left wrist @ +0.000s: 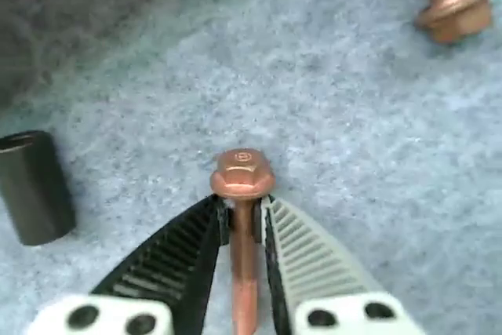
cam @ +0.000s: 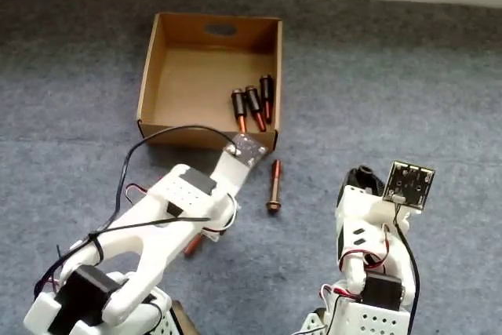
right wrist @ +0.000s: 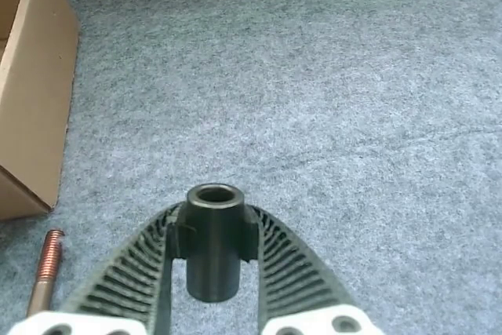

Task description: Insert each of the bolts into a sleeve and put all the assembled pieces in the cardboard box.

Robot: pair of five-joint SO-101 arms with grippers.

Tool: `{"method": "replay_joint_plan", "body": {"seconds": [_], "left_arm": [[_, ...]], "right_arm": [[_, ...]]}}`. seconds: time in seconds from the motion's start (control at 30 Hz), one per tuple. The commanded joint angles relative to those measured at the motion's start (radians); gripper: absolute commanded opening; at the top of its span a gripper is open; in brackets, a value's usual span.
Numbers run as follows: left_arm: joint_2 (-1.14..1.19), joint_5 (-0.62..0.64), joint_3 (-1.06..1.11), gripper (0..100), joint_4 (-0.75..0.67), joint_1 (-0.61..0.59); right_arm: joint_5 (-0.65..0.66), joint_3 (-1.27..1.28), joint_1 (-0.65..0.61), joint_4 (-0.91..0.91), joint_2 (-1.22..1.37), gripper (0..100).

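Note:
My left gripper (left wrist: 243, 205) is shut on a copper bolt (left wrist: 244, 225) just below its hex head, low over the grey carpet. A dark sleeve (left wrist: 35, 186) lies on the carpet beside it. A second bolt (cam: 274, 186) lies loose in front of the cardboard box (cam: 150, 76), and its flanged head (left wrist: 455, 9) is in the left wrist view. My right gripper (right wrist: 213, 217) is shut on another dark sleeve (right wrist: 213, 241), held upright with its bore up, to the right of the loose bolt (right wrist: 45, 280). Three assembled pieces (cam: 252, 103) lie in the box's right front corner.
The left arm (cam: 172, 217) stretches from the lower left towards the box's front wall and hides the carpet under it. The right arm (cam: 369, 249) stands at the lower right. Open grey carpet (cam: 408, 76) spreads to the right of the box (right wrist: 31, 92).

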Motion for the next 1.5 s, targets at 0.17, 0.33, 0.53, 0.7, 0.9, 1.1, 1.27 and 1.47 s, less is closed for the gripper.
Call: {"method": "replay_joint_plan", "body": {"seconds": [0.17, 0.33, 0.53, 0.7, 0.9, 1.1, 1.27, 1.47], "left_arm": [[-0.035, -0.02, -0.038, 8, -0.023, 0.001], [-0.035, -0.018, -0.036, 19, -0.023, -0.033], [-0.033, -0.017, -0.035, 19, -0.025, -0.033], [-0.033, -0.017, -0.035, 17, -0.029, -0.035], [-0.008, -0.017, 0.007, 5, -0.19, -0.033], [0.01, -0.017, -0.015, 1, -0.138, -0.033], [-0.008, -0.02, -0.021, 1, -0.138, -0.033], [-0.292, -0.017, 0.018, 1, -0.018, -0.041]], "right_arm": [[0.014, -0.007, 0.008, 0.001, -0.012, 0.6], [0.014, -0.007, 0.008, 0.001, -0.012, 0.6], [0.014, -0.007, 0.008, 0.001, -0.012, 0.6], [0.014, -0.007, 0.008, 0.001, -0.012, 0.6], [0.014, -0.007, 0.01, 0.001, -0.012, 0.6], [0.011, -0.013, 0.01, 0.001, -0.012, 0.6], [0.012, -0.082, 0.005, 0.001, -0.013, 0.6], [0.014, -0.2, -0.024, -0.002, -0.013, 0.6]]}}
